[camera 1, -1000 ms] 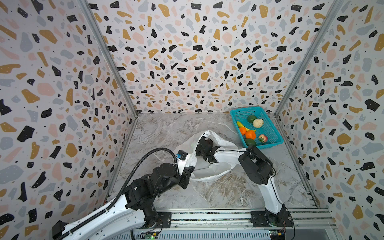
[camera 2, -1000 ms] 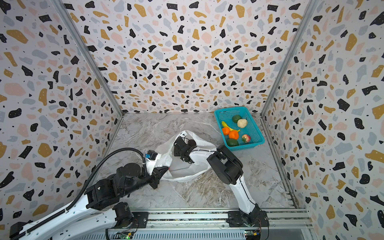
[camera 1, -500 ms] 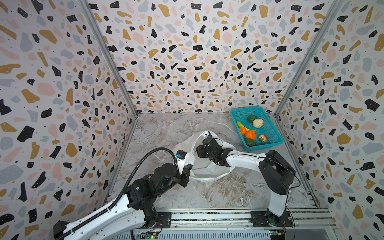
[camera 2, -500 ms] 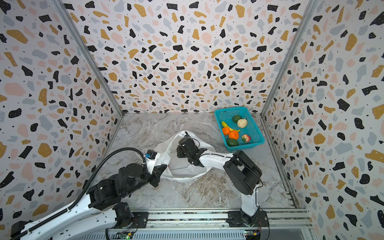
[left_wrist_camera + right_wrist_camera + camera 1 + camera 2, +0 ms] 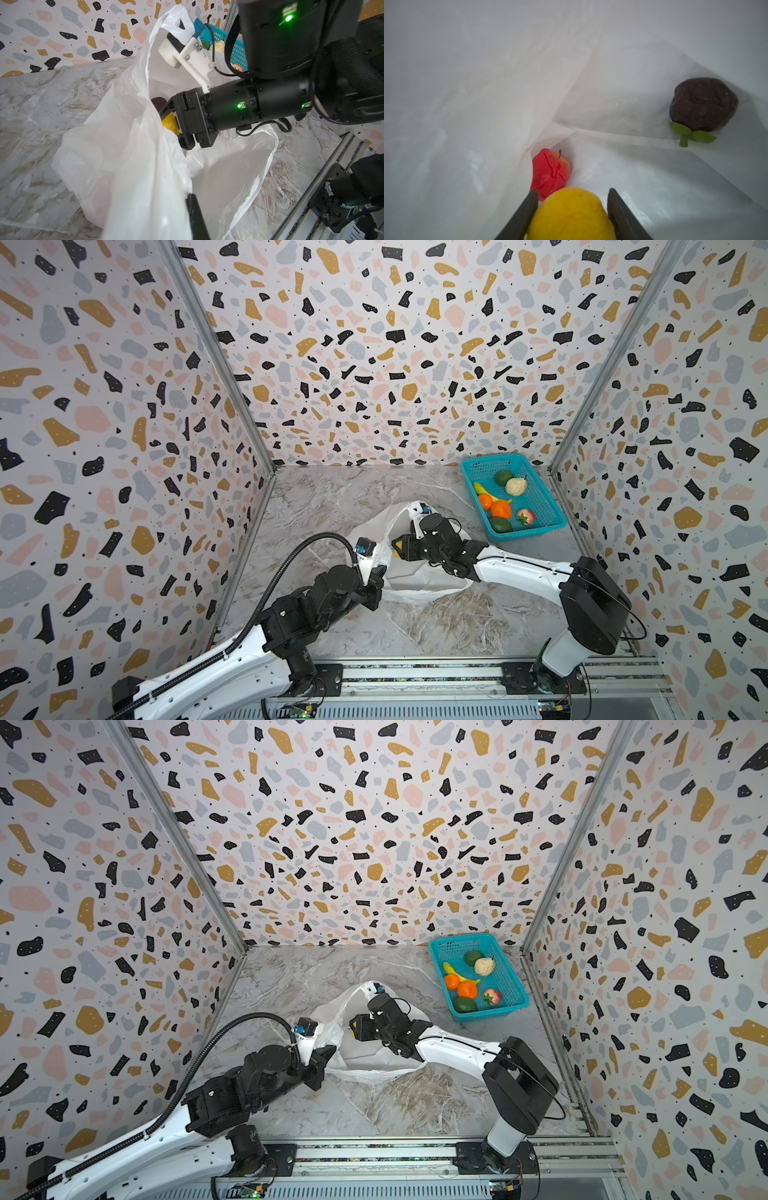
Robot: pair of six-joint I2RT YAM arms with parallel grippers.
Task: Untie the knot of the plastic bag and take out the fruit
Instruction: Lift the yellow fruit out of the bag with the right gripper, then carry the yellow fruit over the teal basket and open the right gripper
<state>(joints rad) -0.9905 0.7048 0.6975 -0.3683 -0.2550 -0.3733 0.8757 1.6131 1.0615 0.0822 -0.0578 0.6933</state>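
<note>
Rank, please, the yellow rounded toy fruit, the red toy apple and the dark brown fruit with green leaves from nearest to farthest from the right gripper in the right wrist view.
1. Yellow rounded toy fruit: between the right gripper's fingers, inside the white plastic bag.
2. Red toy apple: just beyond the fingertips.
3. Dark brown fruit with green leaves: farthest, apart from both.

White bag (image 5: 415, 576), yel fruit (image 5: 571, 214), red fruit (image 5: 550, 172), teal basket (image 5: 528, 531), speckled walls (image 5: 374, 344)

robot lab test cell: terrazzo-print walls (image 5: 374, 344), marble top (image 5: 332, 497), alu mounting rail (image 5: 415, 674).
</note>
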